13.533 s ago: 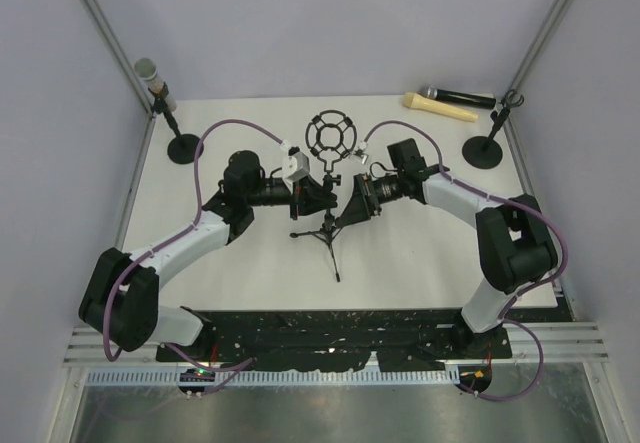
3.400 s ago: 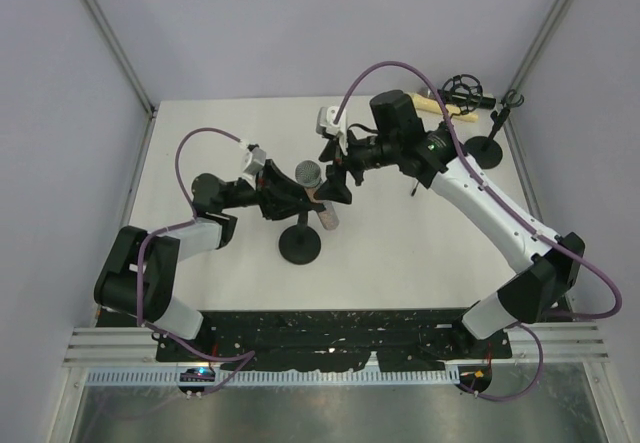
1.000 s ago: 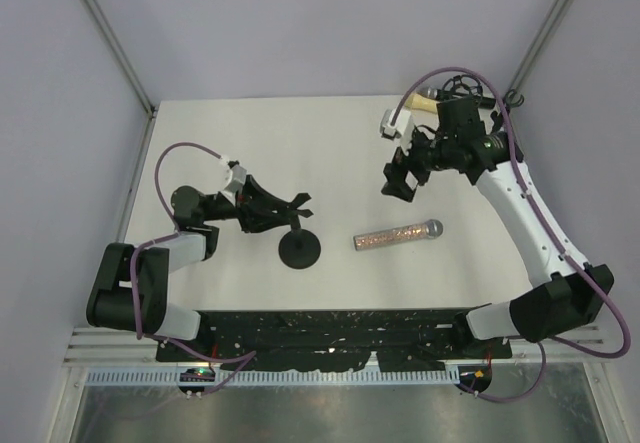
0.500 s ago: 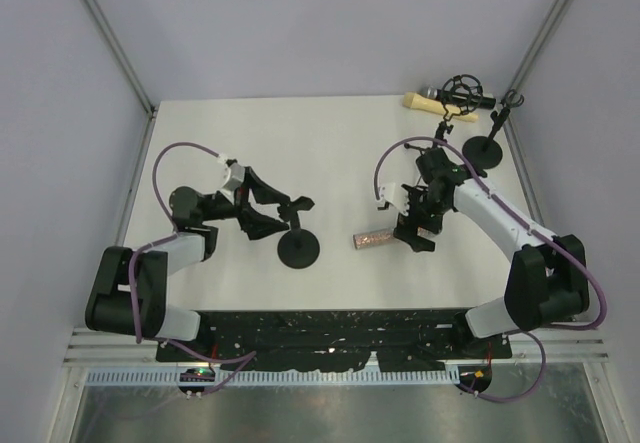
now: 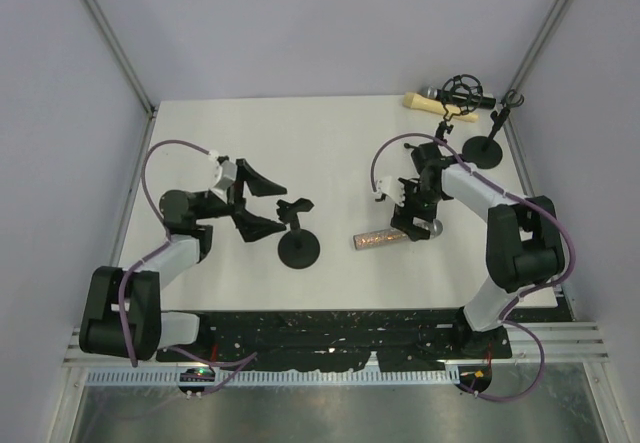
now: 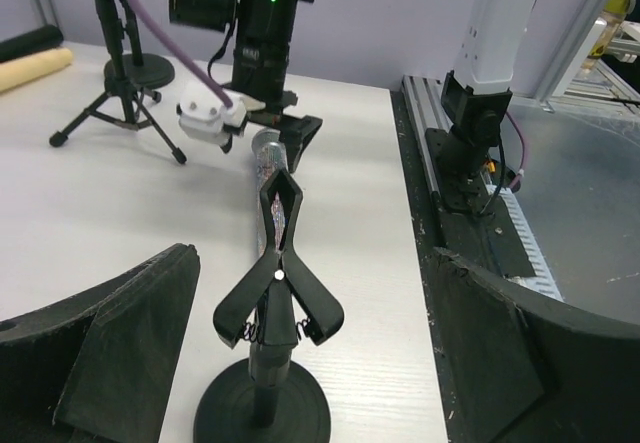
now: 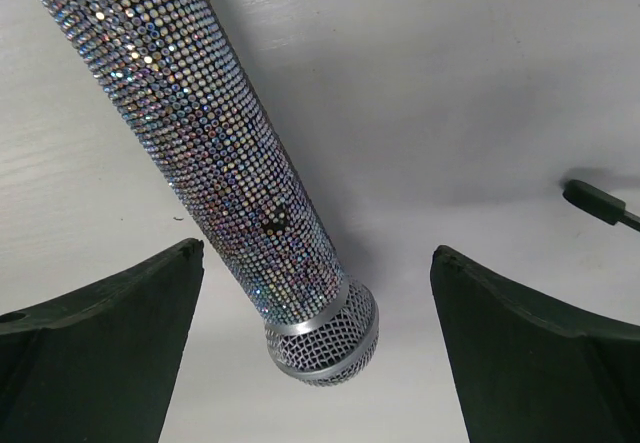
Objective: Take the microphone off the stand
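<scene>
- On the white table [image 5: 220, 133], right of centre, the glittery microphone [image 5: 383, 236] is lying flat on its side. It is off the stand [image 5: 298, 248], with its mesh head pointing right and its tail pointing toward the stand.
- The stand is standing upright on its round base just left of the microphone, apart from it. Its spring clip [image 6: 279, 288] is sitting empty at the top of the post.
- The left gripper [image 5: 262, 203] is hovering beside the clip with its fingers [image 6: 115, 348] spread wide, gripping nothing. In the left wrist view the clip is showing between them without touching either one.
- The right gripper [image 7: 318, 348] is pointing down over the head end of the microphone, with its jaws wide apart. The microphone is lying between the two pads with bare table showing on each side, so nothing is being clamped.
- At the far right corner, a tripod [image 5: 461, 90] carrying a ring mount is sitting with a black microphone [image 5: 482, 100], a pale yellow microphone [image 5: 425, 103] and a second stand [image 5: 483, 149]. All four are sitting well apart from the left gripper.
</scene>
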You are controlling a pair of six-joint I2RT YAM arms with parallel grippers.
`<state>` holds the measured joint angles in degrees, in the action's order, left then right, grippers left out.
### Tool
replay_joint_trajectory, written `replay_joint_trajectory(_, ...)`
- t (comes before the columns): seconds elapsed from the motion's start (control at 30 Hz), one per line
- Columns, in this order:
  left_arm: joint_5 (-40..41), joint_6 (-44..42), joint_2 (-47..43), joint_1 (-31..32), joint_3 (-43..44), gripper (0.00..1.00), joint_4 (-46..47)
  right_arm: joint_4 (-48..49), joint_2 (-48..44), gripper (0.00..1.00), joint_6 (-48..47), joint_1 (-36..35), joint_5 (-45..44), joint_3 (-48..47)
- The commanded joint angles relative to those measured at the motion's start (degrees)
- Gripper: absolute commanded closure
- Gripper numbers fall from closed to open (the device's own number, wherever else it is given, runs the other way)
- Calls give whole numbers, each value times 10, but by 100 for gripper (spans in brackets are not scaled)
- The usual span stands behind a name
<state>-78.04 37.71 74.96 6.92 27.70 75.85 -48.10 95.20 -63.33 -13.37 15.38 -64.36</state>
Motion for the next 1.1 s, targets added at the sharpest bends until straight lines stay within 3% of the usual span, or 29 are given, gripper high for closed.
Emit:
replay_joint_trajectory(0.0,-4,51,-38,-11,52,0,90,2,18,0,-27,-1,-11,-15)
replay_joint_trajectory(0.17,-23,78,-64,-12,81,0,86,-4,21,30,-36,-1,0,1)
replay_joint_trajectory(0.27,-19,69,-78,-13,103,0,20,-2,13,33,-39,-1,9,14)
replay_joint_trajectory(0.37,-8,0,-96,-12,134,0,-162,10,5,27,-48,-3,14,36)
replay_joint_trajectory(0.47,17,-106,-124,-3,159,0,-340,19,9,30,-48,-6,9,49)
replay_joint_trajectory(0.53,54,-231,-147,10,190,0,-519,17,16,40,-43,-7,9,47)
replay_joint_trajectory(0.57,94,-323,-162,25,208,0,-632,12,16,54,-43,-7,10,45)
replay_joint_trajectory(0.63,156,-478,-172,60,266,0,-803,1,10,72,-39,-8,19,39)
replay_joint_trajectory(0.67,182,-514,-168,72,284,0,-852,-14,-1,78,-34,-7,24,35)
replay_joint_trajectory(0.73,227,-553,-168,94,303,0,-883,-47,-28,92,-28,-8,43,10)
replay_joint_trajectory(0.77,239,-579,-170,103,313,0,-896,-66,-39,94,-26,-8,61,1)
replay_joint_trajectory(1.07,377,-795,-141,256,468,0,-1115,-286,-181,94,-23,-8,195,-208)
